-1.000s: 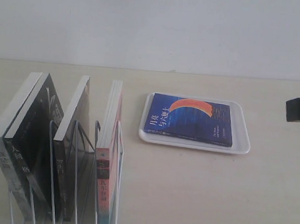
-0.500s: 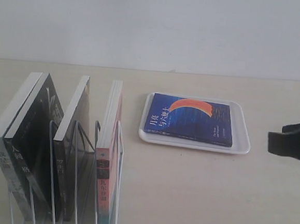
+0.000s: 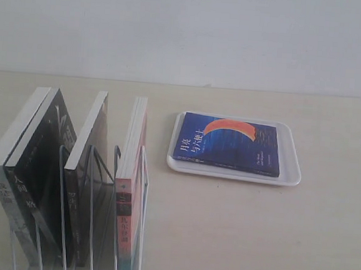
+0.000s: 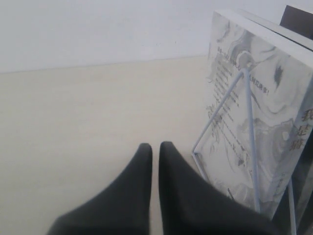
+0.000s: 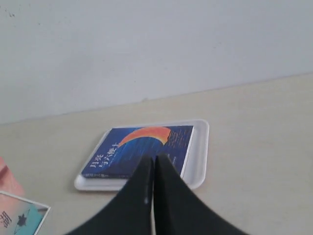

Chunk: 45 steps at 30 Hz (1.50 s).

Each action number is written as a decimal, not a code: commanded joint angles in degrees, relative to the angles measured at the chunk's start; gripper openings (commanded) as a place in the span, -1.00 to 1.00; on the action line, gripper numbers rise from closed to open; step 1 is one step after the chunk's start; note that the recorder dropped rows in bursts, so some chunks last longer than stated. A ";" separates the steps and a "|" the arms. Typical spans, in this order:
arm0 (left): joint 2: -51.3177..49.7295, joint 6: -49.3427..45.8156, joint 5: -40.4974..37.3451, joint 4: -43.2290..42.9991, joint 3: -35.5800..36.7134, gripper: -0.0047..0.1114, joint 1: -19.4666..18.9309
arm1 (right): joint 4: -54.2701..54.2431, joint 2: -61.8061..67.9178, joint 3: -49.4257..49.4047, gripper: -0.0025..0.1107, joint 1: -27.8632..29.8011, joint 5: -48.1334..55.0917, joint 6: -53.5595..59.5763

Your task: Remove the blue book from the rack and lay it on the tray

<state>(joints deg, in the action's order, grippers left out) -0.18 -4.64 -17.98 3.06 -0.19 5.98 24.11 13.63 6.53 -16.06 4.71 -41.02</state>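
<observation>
The blue book (image 3: 230,144) with its orange-red crescent lies flat, cover up, inside the white tray (image 3: 293,169) at mid-table. In the right wrist view the same blue book (image 5: 127,149) and tray (image 5: 199,152) sit just beyond my right gripper (image 5: 154,157), whose fingers are shut with nothing between them. The wire rack (image 3: 95,228) stands at the left front. My left gripper (image 4: 155,145) is shut and empty, hovering over bare table beside the rack's (image 4: 247,142) end loop. Neither gripper appears in the exterior view.
The rack holds black-covered books (image 3: 46,168) and a pink-spined book (image 3: 129,193). A marbled grey cover (image 4: 254,112) faces the left wrist camera. A corner of a pink and teal cover (image 5: 14,215) shows in the right wrist view. A white wall backs the table.
The right arm, seen at the exterior view's right edge, dropped lower and then left that view entirely. The book, tray and rack have not moved.
</observation>
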 commanded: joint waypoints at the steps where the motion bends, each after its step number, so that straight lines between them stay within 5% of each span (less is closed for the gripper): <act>1: 0.18 0.38 -0.04 0.00 0.19 -0.84 -0.20 | 0.07 -6.62 -3.70 -0.96 2.84 -1.78 -0.08; 15: 0.18 0.38 -0.04 0.00 0.19 -0.84 -0.20 | -0.06 -13.63 -6.53 -0.96 4.18 -2.43 -0.51; 27: 0.18 0.38 -0.04 0.00 0.19 -0.84 -0.20 | -0.67 -13.63 -6.53 -0.96 4.05 13.38 -0.51; 34: 0.18 0.38 -0.04 0.00 0.19 -0.84 -0.20 | -3.07 -13.63 -6.53 -0.96 4.05 13.66 -0.27; 42: 0.18 0.38 -0.04 0.00 0.19 -0.84 -0.20 | -29.83 -13.63 -6.53 -0.96 4.05 11.37 33.97; 45: 0.18 0.38 -0.04 0.00 0.19 -0.84 -0.20 | -30.33 -13.63 -6.53 -0.96 4.05 14.26 35.71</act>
<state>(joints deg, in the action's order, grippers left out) -0.18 -4.64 -17.98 3.06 -0.19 5.98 -3.62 0.31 -0.02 -12.09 17.29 -9.38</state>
